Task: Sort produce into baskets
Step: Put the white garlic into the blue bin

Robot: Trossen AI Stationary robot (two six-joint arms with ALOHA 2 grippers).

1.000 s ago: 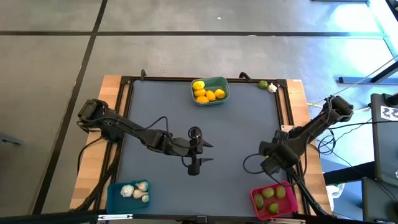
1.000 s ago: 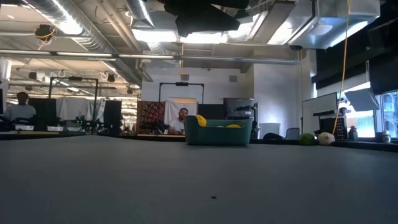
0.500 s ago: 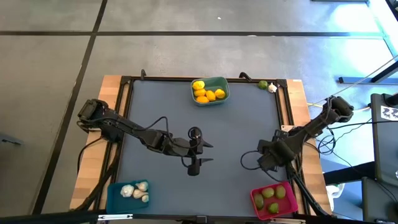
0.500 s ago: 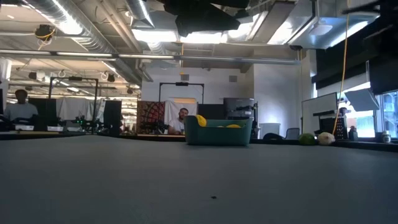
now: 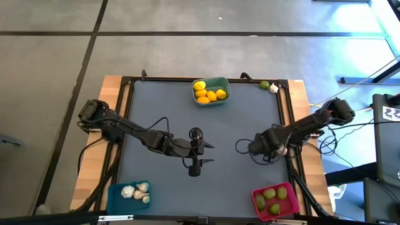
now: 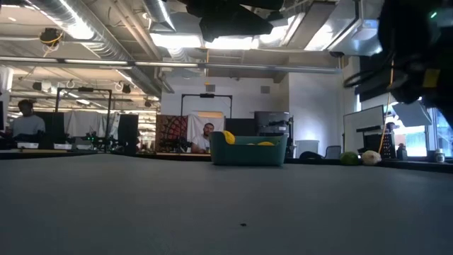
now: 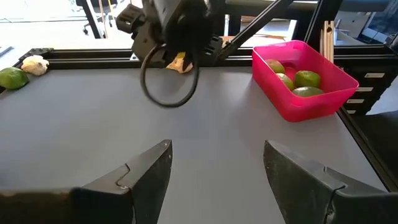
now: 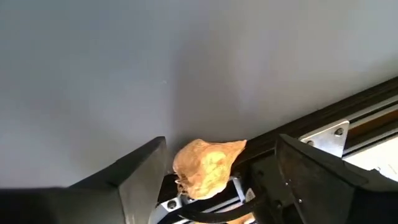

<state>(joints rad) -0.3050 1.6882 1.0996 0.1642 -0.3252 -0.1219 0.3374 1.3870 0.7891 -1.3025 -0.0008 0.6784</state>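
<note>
My left gripper [image 5: 209, 154] [image 7: 214, 162] hovers open over the middle of the mat, with nothing between its fingers. My right gripper [image 5: 257, 147] [image 8: 221, 155] stands open near the table's right rail, pointing steeply down. A knobbly tan-white garlic bulb [image 8: 204, 165] [image 7: 180, 62] lies on the mat by that rail and shows between the right fingers, apart from both. The teal basket [image 5: 222, 84] at the far edge holds lemons [image 5: 208, 94]. The blue basket [image 5: 115, 194] holds garlic, and the pink basket [image 5: 257, 206] [image 7: 283, 102] holds limes. A lime [image 5: 264, 85] and a garlic bulb [image 5: 274, 89] lie at the far right corner.
A black frame rail [image 5: 289, 125] [image 8: 348, 109] runs along the mat's right side next to the bulb. A loop of the right arm's cable [image 7: 168, 81] hangs below its wrist. People sit in the room beyond the far edge [image 6: 207, 134].
My right gripper has swung from just above the pink basket toward the table's far edge and a little leftward, sinking lower, and now shows in the low view's upper right corner. The left arm has kept still.
</note>
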